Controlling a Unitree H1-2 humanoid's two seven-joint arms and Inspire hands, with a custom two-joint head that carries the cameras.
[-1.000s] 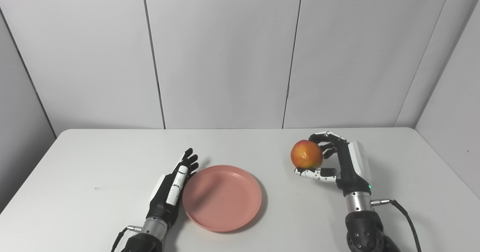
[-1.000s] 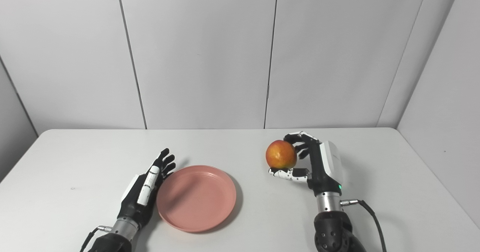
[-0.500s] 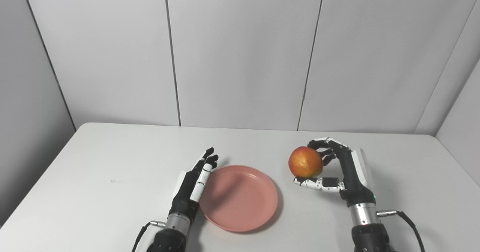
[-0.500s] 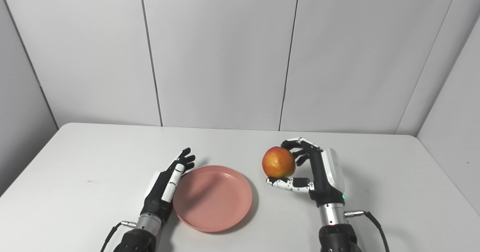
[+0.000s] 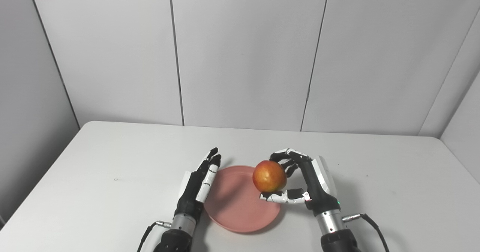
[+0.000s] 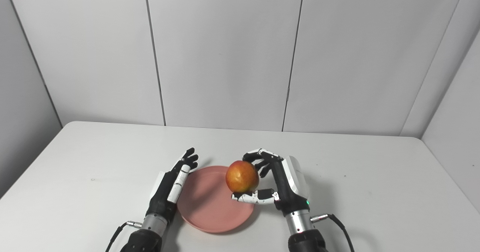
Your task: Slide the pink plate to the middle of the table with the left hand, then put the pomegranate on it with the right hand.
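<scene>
The pink plate (image 5: 234, 207) lies on the white table, near its front middle. My left hand (image 5: 198, 182) is open, its fingers straight, resting against the plate's left rim; it also shows in the right eye view (image 6: 170, 188). My right hand (image 5: 307, 186) is shut on the red-orange pomegranate (image 5: 269, 176) and holds it in the air above the plate's right part. The fruit also shows in the right eye view (image 6: 242, 176), with the thumb under it and the fingers behind it.
The white table (image 5: 93, 177) runs to grey panel walls at the back and both sides. A cable (image 5: 369, 225) trails from my right wrist.
My right hand has carried the pomegranate leftward from beside the plate to above its right part. The left hand stays at the plate's left rim. The camera has shifted.
</scene>
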